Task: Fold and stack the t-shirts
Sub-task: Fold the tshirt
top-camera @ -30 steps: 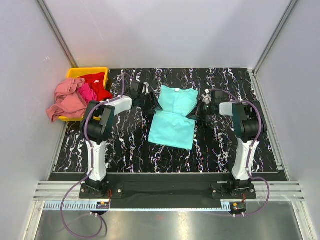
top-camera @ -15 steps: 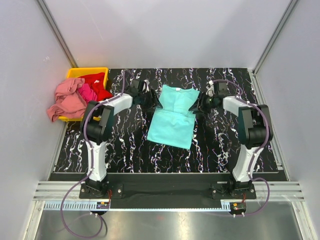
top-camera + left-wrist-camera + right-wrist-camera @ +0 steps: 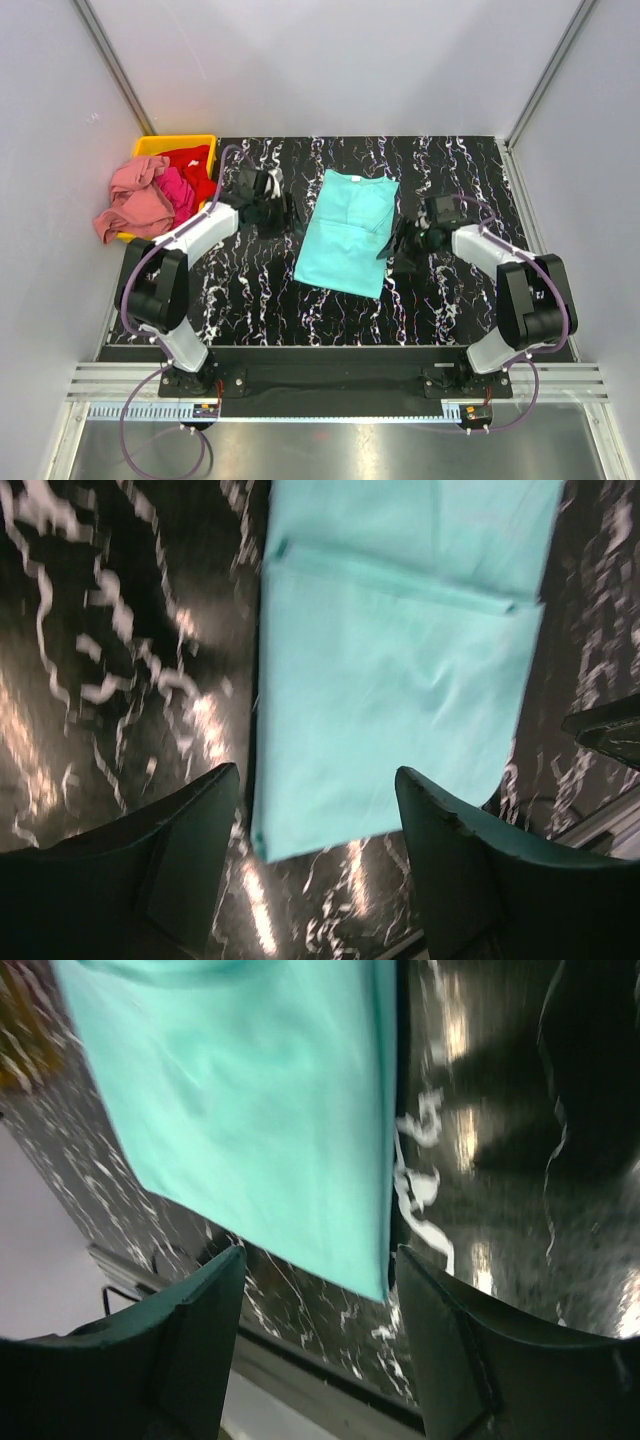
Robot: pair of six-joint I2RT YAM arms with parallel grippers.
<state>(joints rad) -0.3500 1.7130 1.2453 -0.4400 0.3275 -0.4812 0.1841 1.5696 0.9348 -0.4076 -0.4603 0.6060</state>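
Note:
A turquoise-teal t-shirt lies flat mid-table, folded into a narrow rectangle with its collar at the far end. My left gripper hovers just off the shirt's left edge, open and holding nothing. In the left wrist view that gripper frames the shirt lying below. My right gripper is just off the shirt's right edge, also open and empty. In the right wrist view it looks down on the shirt's near corner. A salmon pink t-shirt, a magenta one and a red one are heaped at the far left.
A yellow plastic bin stands at the table's far left corner, with the heaped shirts spilling over its left side. The black marbled tabletop is walled in by grey panels. A metal rail runs along the near edge.
Both grippers have drawn away from the teal shirt's sides, the left outward, the right toward the near side. The right jaws went from shut to open. The shirt lies about as wide as before.

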